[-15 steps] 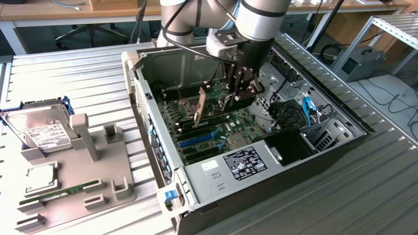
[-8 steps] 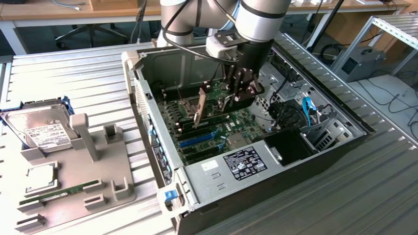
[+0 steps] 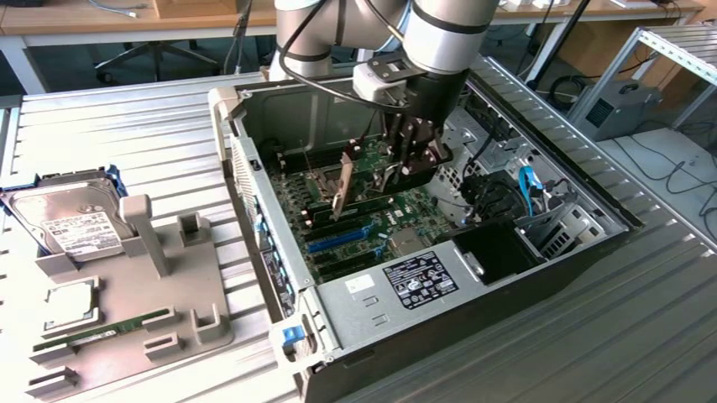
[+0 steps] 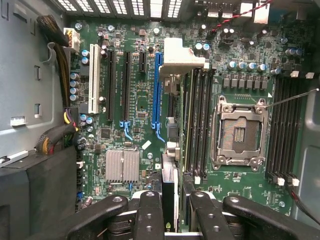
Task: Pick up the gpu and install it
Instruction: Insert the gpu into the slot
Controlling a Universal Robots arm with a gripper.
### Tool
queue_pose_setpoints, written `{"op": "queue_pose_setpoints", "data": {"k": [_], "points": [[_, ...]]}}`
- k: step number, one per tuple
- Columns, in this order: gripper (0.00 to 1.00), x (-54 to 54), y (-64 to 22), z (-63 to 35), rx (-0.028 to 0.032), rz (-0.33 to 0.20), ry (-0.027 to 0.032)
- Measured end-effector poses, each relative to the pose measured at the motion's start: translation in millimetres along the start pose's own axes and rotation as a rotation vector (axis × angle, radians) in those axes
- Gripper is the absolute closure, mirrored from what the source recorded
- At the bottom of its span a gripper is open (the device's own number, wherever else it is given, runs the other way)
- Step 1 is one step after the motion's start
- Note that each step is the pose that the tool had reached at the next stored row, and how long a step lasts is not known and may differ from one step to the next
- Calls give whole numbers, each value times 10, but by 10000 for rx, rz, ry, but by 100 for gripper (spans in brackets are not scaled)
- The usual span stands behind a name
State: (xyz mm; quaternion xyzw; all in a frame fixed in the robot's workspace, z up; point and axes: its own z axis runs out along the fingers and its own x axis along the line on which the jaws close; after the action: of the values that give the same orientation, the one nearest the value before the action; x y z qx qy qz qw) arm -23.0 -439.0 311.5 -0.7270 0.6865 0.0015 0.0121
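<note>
Gripper point(image 4: 170, 212) hovering inside open case point(image 3: 583, 243), jaws pinching gpu point(image 4: 169, 187) by its top edge, card hanging upright over motherboard point(image 4: 135, 125). Judging card light, stiff, fragile: gripping bare edges, avoiding components.

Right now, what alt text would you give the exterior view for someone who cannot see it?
A robot arm's gripper reaches down into an open computer case, holding the gpu on edge above the green motherboard. On the exterior view's left, a grey tray carries a hard drive and a RAM stick.
</note>
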Motion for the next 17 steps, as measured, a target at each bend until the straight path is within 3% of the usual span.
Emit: {"op": "queue_pose_setpoints", "data": {"k": [17], "points": [[74,1,2,42,0,-1,4]]}}
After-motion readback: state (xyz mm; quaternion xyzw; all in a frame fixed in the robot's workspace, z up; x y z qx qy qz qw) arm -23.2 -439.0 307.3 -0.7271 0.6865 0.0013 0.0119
